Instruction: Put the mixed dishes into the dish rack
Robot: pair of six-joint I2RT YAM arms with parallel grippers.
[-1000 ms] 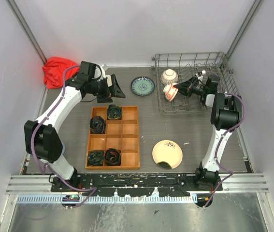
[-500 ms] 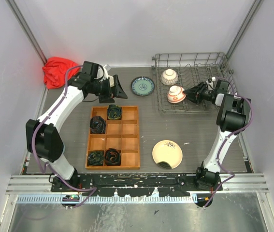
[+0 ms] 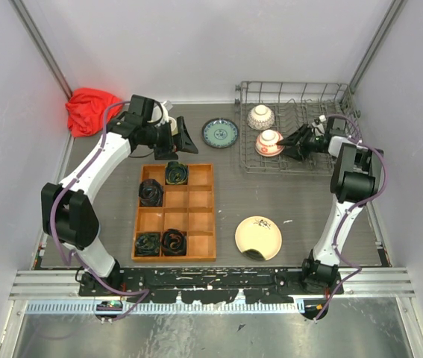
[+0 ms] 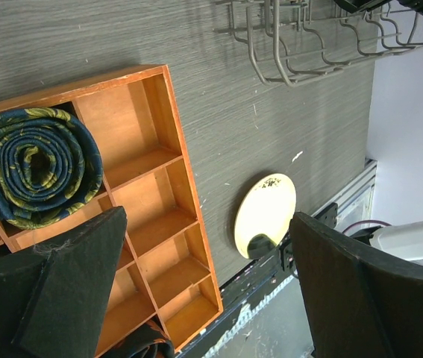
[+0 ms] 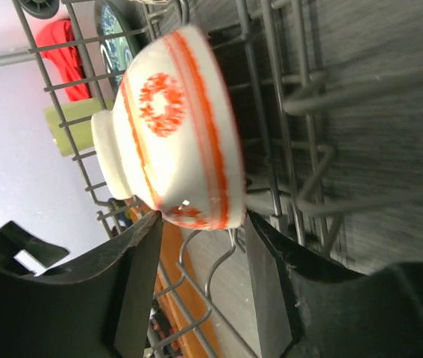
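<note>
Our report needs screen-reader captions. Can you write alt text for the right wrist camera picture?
A white bowl with red patterns rests on the wires of a dish rack, right at the two black fingertips of the right gripper. Beyond the rack are a red cloth, a patterned plate and a pale yellow mug.

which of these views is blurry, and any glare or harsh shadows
Right wrist view: the white-and-red bowl and the wires of the dish rack look smeared, like motion blur. Left wrist view: sharp on the wooden tray and the table grain. Top view: even light, soft shadows, no glare that I can see.
</note>
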